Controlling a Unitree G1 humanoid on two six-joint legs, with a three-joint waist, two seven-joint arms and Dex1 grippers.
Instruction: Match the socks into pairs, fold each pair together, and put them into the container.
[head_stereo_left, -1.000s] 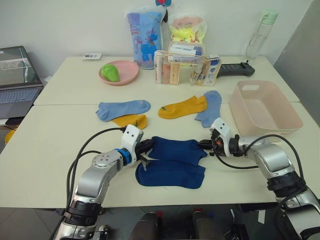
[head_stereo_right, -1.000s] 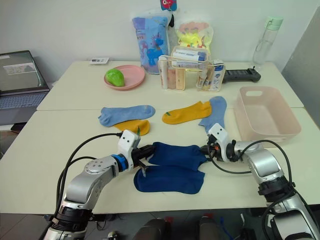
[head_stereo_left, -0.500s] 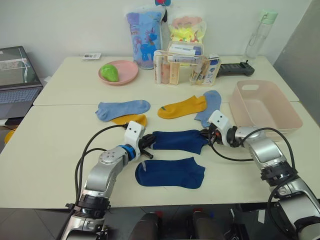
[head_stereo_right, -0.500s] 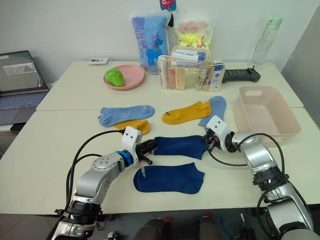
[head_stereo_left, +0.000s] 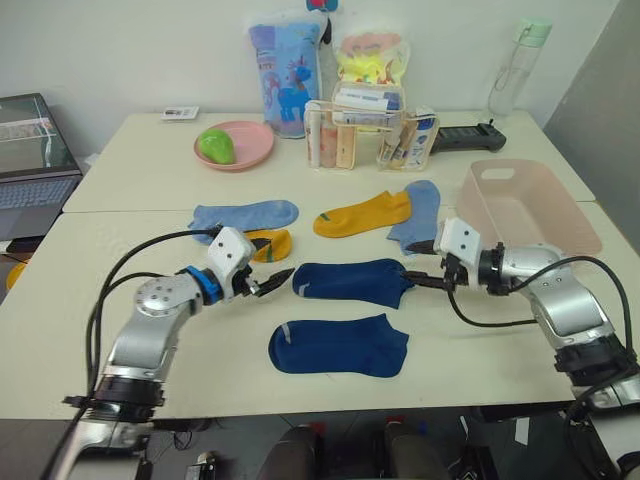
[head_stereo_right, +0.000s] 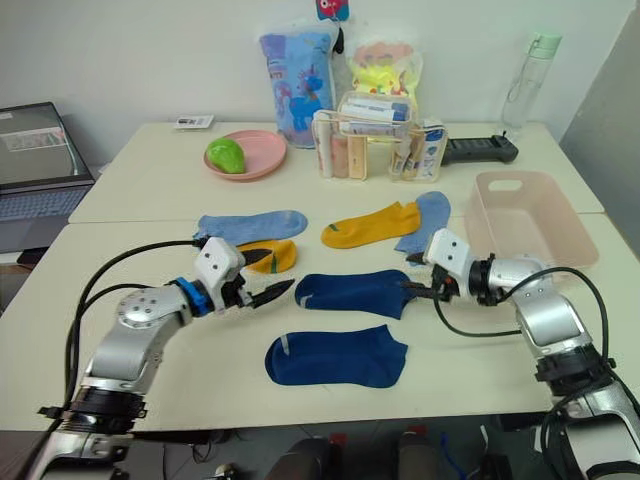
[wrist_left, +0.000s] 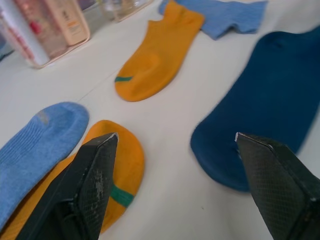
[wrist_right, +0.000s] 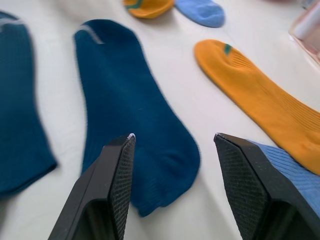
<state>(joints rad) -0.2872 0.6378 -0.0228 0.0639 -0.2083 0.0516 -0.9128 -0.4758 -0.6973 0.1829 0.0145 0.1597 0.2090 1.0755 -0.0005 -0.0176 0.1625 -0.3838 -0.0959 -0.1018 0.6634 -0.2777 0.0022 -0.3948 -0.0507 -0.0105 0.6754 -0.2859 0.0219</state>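
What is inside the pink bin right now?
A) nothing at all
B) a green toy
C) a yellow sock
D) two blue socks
A: the pink bin shows only its bare bottom, while the dark blue socks and the other socks lie out on the table.

Left gripper (wrist_left: 172, 150) fingers spread wide, nothing between them, above bare table (wrist_left: 165, 200). Navy sock (wrist_left: 260, 105) toe end lies by one finger (wrist_left: 280, 190). Mustard sock (wrist_left: 117, 175) partly behind the other finger, touching a light blue sock (wrist_left: 35, 145). Second mustard sock (wrist_left: 157, 52) beyond, second blue sock (wrist_left: 222, 15) past it. Bottles (wrist_left: 45, 25) behind.
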